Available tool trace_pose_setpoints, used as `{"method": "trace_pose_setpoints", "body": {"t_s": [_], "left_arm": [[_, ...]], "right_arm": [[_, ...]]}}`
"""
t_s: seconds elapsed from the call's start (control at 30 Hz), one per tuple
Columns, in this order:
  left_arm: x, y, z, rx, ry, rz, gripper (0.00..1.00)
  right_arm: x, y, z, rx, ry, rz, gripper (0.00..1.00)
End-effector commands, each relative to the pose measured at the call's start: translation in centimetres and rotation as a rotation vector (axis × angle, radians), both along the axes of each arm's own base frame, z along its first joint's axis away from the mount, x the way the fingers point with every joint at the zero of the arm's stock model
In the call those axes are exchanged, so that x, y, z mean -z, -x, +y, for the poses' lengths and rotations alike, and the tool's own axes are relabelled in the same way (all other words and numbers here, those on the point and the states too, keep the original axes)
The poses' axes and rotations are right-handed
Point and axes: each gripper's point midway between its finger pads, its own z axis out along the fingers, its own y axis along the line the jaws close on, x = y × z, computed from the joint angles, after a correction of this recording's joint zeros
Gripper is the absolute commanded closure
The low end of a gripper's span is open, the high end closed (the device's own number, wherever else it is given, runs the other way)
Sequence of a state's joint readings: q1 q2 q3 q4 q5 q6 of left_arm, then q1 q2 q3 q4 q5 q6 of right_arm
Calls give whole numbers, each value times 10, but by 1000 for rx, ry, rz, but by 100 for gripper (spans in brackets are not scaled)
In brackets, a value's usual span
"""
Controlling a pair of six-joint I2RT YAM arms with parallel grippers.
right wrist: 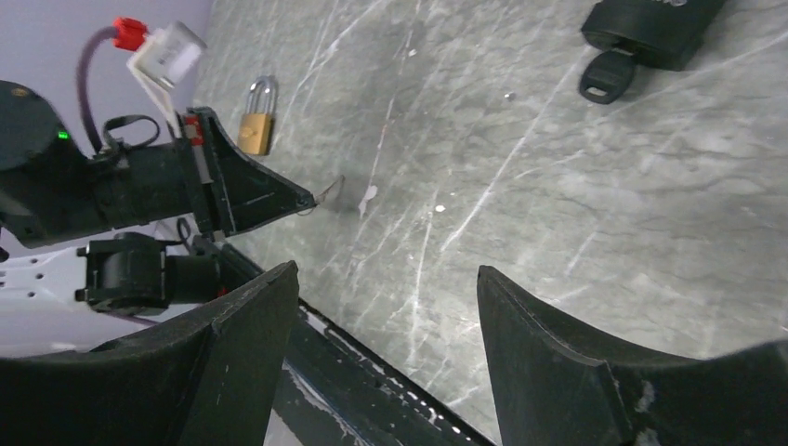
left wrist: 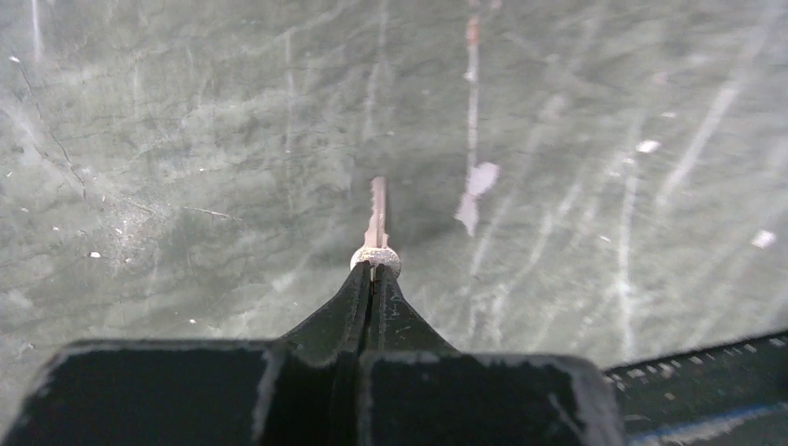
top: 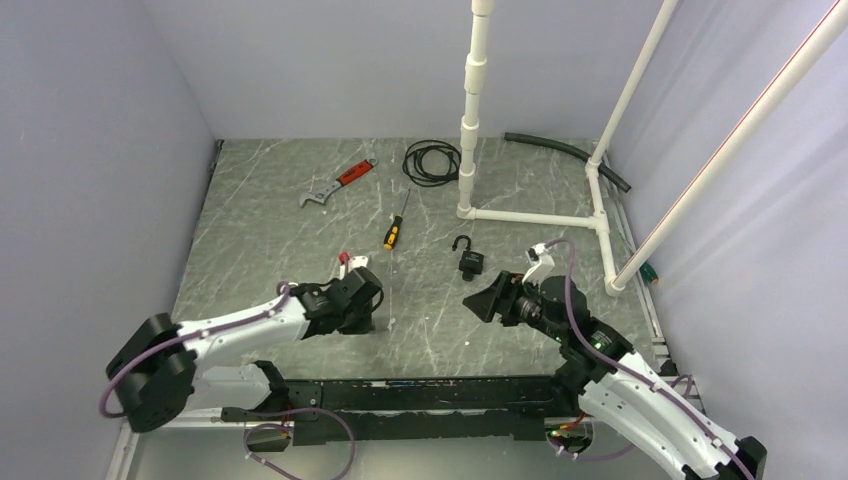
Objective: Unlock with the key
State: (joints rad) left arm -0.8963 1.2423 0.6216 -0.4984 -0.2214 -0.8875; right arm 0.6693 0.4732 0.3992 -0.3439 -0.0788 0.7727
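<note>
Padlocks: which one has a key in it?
The black padlock, with a black-headed key sticking out of its bottom end. The brass padlock, farther off, shows no key.

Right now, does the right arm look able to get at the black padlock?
Probably yes: the right claw is open, the black padlock lies close ahead of it, and only bare table shows between them.

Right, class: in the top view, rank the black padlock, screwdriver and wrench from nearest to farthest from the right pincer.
1. Black padlock, just beyond the right pincer.
2. Screwdriver, mid-table, further left.
3. Wrench, back left.
</note>
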Motion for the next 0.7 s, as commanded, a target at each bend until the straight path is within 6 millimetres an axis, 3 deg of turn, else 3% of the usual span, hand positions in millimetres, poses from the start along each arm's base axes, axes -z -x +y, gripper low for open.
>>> {"method": "trace_pose_setpoints", "body": {"t_s": [0.0, 0.1, 0.33, 0.47, 0.5, 0.67], "left_arm": [[-38, -4, -17, 78, 134, -99, 100], [-56, -3, -22, 109, 191, -139, 100], [-74, -1, -30, 135, 280, -189, 100], [-84, -3, -34, 140, 299, -201, 100], [-90, -4, -36, 135, 300, -201, 100], [-105, -7, -37, 125, 310, -218, 100]], "right_arm": [[-10, 2, 28, -85, -150, 4, 28], [-11, 2, 43, -118, -220, 34, 30], [-22, 1, 77, -169, -292, 62, 31], [-31, 9, 107, -240, -252, 10, 32], [-32, 19, 126, -332, -177, -105, 32], [-12, 23, 147, -383, -115, -63, 35]]}}
